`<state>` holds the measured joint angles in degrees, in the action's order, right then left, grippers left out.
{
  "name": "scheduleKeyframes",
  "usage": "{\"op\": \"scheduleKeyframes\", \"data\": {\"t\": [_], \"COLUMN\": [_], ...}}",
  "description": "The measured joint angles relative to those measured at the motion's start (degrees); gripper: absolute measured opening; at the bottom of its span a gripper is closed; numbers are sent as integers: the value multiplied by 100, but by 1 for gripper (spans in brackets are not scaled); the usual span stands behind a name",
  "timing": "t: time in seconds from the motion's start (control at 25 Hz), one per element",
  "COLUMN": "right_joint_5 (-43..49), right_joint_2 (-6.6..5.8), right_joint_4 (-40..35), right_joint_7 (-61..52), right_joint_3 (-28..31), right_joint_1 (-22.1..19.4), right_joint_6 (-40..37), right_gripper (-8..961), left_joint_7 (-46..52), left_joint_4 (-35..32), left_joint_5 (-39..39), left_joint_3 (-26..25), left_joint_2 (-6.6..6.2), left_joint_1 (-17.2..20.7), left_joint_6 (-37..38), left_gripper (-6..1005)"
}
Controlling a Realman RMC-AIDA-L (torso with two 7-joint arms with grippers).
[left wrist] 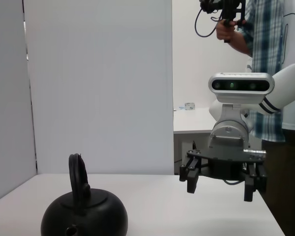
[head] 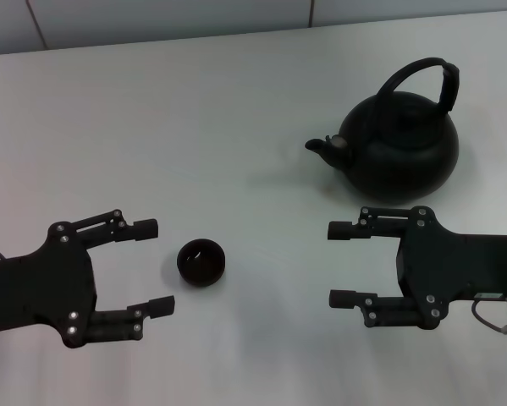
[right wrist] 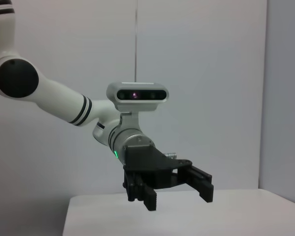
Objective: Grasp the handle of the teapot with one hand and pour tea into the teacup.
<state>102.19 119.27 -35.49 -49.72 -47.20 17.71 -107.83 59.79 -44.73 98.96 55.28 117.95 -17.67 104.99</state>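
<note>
Left gripper (head: 151, 266) and right gripper (head: 339, 264): matte black, two slim fingers each on linkage bars fixed with silver screws. Wrist housings: silver-grey, each topped by a wide camera bar with dark lenses. Arm links: white, rounded, with black ring bands. A thin grey cable and metal connector sit at the right wrist.
</note>
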Motion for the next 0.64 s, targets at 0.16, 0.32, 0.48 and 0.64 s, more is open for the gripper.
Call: {"op": "scheduleKeyframes", "data": {"t": [0.16, 0.32, 0.48, 0.64], "right_joint_5": [5, 10, 22, 26], "right_joint_2": [5, 8, 9, 9], "right_joint_4": [37, 93, 95, 99], "right_joint_7": [1, 3, 10, 7], "right_joint_3": [0, 1, -31, -61], "right_joint_1": [6, 28, 31, 39], "right_joint_6": [3, 3, 3, 27], "right_gripper": [680, 680, 680, 680], "left_joint_7": [-3, -29, -33, -28], "left_joint_4": [-1, 14, 19, 40], "left_joint_5": [0, 2, 2, 7], "left_joint_3": [0, 3, 7, 9], "left_joint_2": [0, 0, 0, 0], "left_joint_1": [-38, -77, -98, -143], "left_joint_6": [-11, -33, -37, -48], "left_gripper": [819, 819, 819, 819]}}
